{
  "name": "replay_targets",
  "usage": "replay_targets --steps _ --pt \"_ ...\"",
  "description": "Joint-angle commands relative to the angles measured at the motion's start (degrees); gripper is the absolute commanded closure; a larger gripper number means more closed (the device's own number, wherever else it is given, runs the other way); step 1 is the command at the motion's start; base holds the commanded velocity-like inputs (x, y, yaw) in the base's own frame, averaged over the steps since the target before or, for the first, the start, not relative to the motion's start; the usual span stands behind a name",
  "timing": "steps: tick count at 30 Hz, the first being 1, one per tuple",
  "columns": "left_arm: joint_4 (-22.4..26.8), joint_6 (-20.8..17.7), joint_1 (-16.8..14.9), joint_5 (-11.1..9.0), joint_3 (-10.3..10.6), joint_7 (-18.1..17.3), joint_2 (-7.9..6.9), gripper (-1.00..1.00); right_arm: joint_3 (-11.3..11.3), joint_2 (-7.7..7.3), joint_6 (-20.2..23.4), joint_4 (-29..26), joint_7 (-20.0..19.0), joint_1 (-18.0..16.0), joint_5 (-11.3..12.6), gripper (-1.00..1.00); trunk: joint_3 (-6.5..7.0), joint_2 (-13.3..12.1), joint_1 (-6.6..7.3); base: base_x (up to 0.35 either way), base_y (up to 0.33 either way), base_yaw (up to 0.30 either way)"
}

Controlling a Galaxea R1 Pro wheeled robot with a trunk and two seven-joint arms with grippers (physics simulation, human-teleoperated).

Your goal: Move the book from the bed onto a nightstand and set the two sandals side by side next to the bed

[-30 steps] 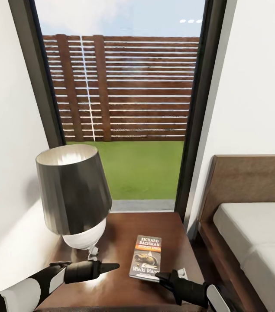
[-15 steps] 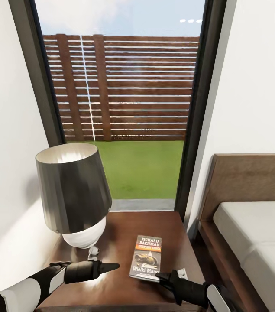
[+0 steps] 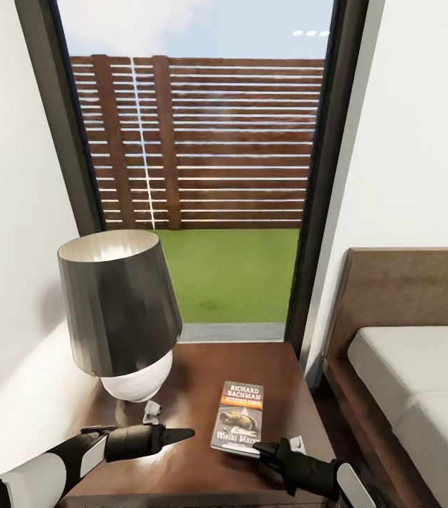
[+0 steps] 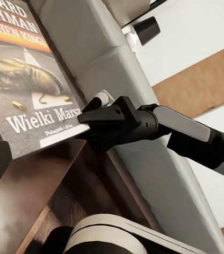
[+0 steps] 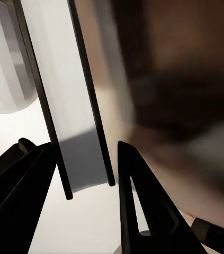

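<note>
Where the right pincer [image 3: 259,447] stands: its tips sit at the near edge of the book [image 3: 238,418], and the right wrist view shows its two dark fingers [image 5: 138,206] spread to either side of a thin pale slab seen edge-on (most likely the book's page block), with at most a slight gap, so it looks closed on the book and holding it.
Left pincer [image 3: 185,432]: open, fingers spread wide apart, holding nothing, hovering low over the worktop beside the book.
Book's place: cover up, held by the right pincer above the nightstand [image 3: 202,367], near its front edge; the left wrist view shows the near corner [image 4: 53,135] raised above the dark wood with the right pincer [image 4: 93,114] gripping it.
Neighbours: a lamp [image 3: 120,314] with a dark shade stands on the worktop, apart from the book; the bed [image 3: 421,395] lies close alongside.
How the book should handle: light, thin and somewhat floppy, with a glossy cover that may slip; best pinched across its thickness at an edge or the spine.
Task standing: by my judgement the book part is done once the book is set down and the pincer draws clear; the sandals are yet to be set.
</note>
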State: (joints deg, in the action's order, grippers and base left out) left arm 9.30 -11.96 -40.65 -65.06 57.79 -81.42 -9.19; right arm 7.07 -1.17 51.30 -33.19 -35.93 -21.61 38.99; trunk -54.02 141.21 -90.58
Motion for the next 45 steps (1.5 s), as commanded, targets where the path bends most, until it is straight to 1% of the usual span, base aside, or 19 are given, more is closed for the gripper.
replay_targets --steps 1,4,7,22,25,34,38,45 --pt "0.1 -0.6 0.0 -0.5 0.5 -0.1 -0.04 -1.00 0.1 0.03 0.2 0.1 0.1 0.0 -0.7 1.00 -0.06 0.0 0.01 0.000 0.000 0.000" --pt "0.0 -0.6 0.0 -0.5 0.5 -0.1 -0.04 -1.00 0.1 0.04 0.2 0.1 0.1 0.0 -0.7 1.00 -0.06 0.0 0.01 0.000 0.000 0.000" --pt "0.1 -0.6 0.0 -0.5 0.5 -0.1 -0.04 -1.00 0.1 0.05 0.2 0.1 0.1 0.0 -0.7 1.00 -0.60 1.2 -0.65 0.000 0.000 0.000" --pt "0.0 -0.6 0.0 -0.5 0.5 -0.1 -0.04 -1.00 0.1 0.05 0.2 0.1 0.1 0.0 -0.7 1.00 -0.60 1.2 -0.65 0.000 0.000 0.000" --pt "0.1 -0.6 0.0 -0.5 0.5 -0.1 -0.04 -1.00 0.1 0.06 0.2 0.1 0.1 0.0 -0.7 1.00 -0.06 0.0 0.01 0.000 0.000 0.000" --pt "0.1 -0.6 0.0 -0.5 0.5 -0.1 -0.04 -1.00 0.1 0.03 0.2 0.0 0.1 0.0 -0.7 1.00 -0.06 0.0 0.01 0.000 0.000 0.000" --pt "0.1 -0.6 0.0 -0.5 0.5 -0.1 -0.04 -1.00 0.1 0.04 0.2 0.0 0.1 0.0 -0.7 1.00 0.65 -1.6 0.88 0.000 0.000 0.000" --pt "0.1 -0.6 0.0 -0.5 0.5 -0.1 -0.04 -1.00 0.1 0.03 0.2 0.0 0.1 0.0 -0.7 1.00 0.65 -1.6 0.88 0.000 0.000 0.000"
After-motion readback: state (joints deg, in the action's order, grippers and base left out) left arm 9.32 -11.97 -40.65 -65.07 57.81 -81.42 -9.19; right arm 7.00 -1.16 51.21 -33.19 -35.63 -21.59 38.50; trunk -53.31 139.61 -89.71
